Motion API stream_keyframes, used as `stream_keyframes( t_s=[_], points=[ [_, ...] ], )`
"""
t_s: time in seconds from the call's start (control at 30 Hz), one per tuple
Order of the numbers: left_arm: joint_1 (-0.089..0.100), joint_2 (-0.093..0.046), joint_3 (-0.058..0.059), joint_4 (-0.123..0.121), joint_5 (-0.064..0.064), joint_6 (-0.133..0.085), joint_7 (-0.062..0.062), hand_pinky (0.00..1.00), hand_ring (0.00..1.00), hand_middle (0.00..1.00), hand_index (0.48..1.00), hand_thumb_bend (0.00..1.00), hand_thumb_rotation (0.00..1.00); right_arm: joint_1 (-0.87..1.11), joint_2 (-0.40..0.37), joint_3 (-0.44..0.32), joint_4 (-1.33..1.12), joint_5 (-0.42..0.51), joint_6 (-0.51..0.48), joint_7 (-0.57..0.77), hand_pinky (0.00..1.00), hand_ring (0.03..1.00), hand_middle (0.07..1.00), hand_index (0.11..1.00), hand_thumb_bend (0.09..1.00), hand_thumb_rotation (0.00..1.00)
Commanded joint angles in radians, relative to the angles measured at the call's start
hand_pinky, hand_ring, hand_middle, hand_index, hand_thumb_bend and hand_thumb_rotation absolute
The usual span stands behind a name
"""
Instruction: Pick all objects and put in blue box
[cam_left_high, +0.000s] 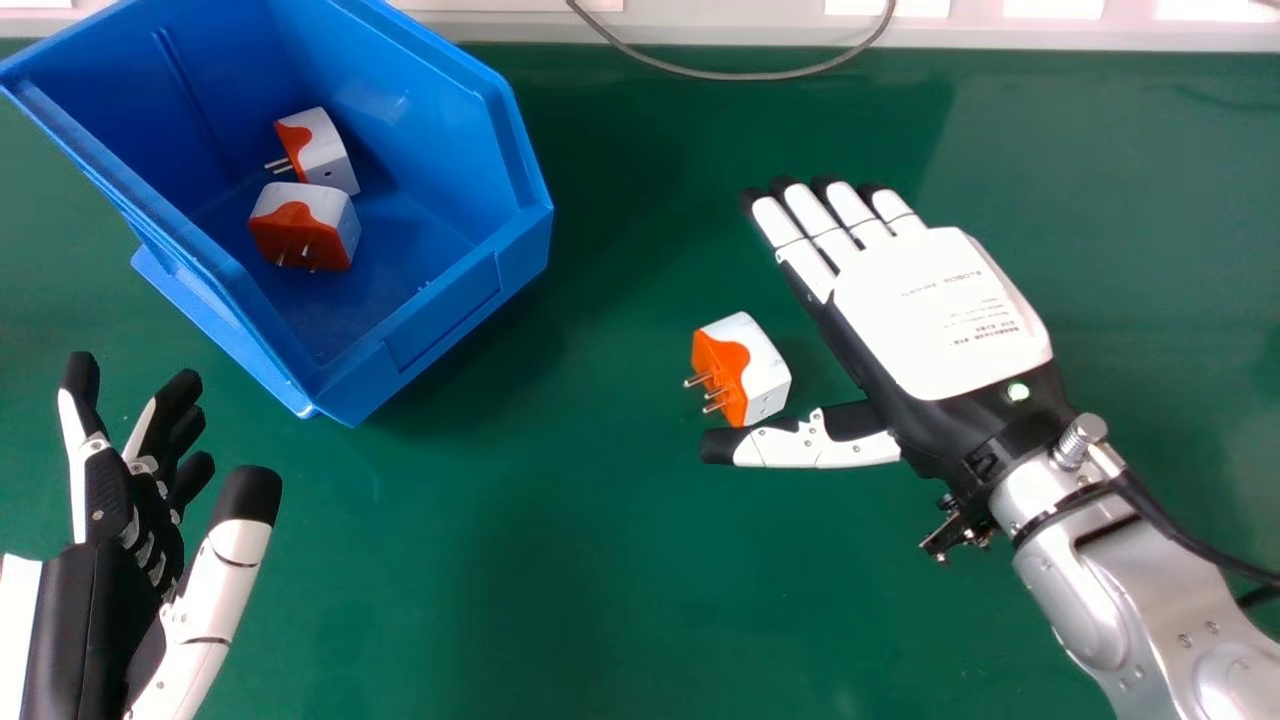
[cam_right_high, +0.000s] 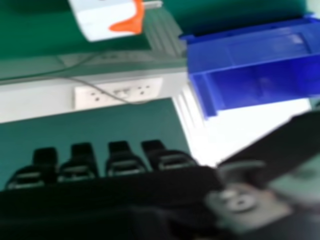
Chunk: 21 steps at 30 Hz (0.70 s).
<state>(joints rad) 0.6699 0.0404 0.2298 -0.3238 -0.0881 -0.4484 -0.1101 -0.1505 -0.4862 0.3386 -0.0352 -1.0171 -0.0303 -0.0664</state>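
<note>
Two orange-and-white plug adapters are in the blue box, lying close together on its floor, one nearer the cam w/ prongs facing it, the other w/ prongs toward view's L. Third adapter is on the green table, btwn box & R hand, prongs toward view's L. R hand: released, back up, fingers straight & pointing away from the robot, thumb stretched out to the side; the third adapter lies on the table well below the raised hand, not gripped. L hand is at the near L corner, near the box, fingers loosely extended, thumb apart, nothing held. Grey cable loops at the table's far edge. R hand view also has a white socket strip.
</note>
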Motion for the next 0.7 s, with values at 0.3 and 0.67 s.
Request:
stream_keyframes(
  t_s=[0.3,0.67],
  points=[
    [0.036,0.005,0.001,-0.033,-0.024,-0.010,-0.010,0.96,0.96,0.96,0.960,0.71,0.73,-0.025,-0.246,-0.084,0.057,0.021,-0.138,0.005,0.89,0.925,0.933,0.915,0.614,0.87],
    [0.047,0.004,0.011,-0.049,-0.021,-0.003,-0.012,0.97,0.97,0.96,0.965,0.71,0.75,-0.068,-0.326,-0.073,0.144,-0.015,-0.203,-0.005,0.88,0.913,0.922,0.913,0.629,0.88]
  ],
)
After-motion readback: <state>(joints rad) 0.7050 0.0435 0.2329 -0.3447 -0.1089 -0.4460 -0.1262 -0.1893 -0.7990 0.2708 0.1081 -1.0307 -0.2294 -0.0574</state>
